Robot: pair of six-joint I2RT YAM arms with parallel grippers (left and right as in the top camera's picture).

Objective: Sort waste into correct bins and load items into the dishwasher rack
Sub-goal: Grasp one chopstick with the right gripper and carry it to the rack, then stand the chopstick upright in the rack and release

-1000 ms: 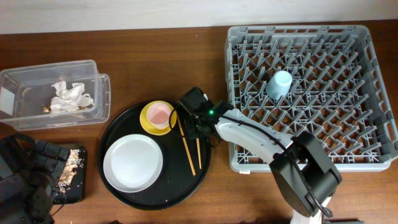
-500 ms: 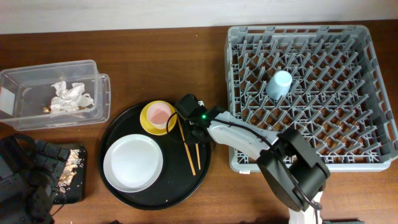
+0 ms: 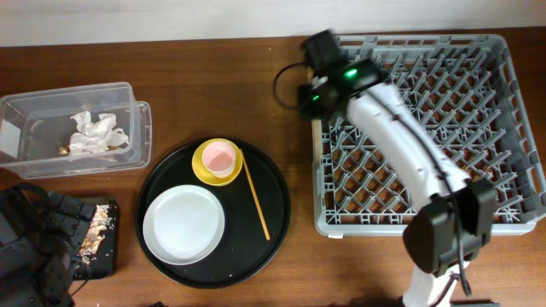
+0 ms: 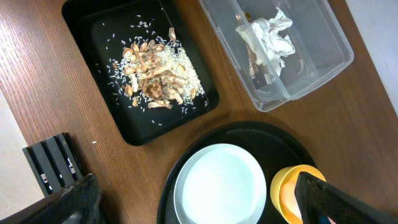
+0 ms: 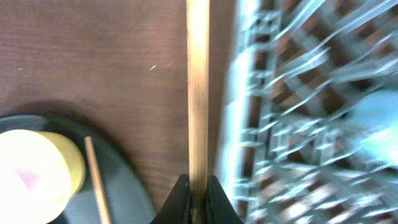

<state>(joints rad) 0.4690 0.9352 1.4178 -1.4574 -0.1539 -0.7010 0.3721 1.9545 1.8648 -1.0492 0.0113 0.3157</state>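
Your right jaws clamp a chopstick (image 5: pixel 198 93); left jaws gape empty. Upper-left clear box (image 3: pixel 43 147) holds tissue (image 3: pixel 95 135); black tray (image 4: pixel 87 25) holds scraps (image 4: pixel 155 78).

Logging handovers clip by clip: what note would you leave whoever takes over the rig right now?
Left hand open, holding nothing.
Right hand shut on one chopstick at the edge of the rack.
Done: tissue in clear box, scraps in black tray; blue cup seems racked, blurred.
To do: rack this chopstick, then second chopstick, plate, yellow bowl, pink cup from the round tray.
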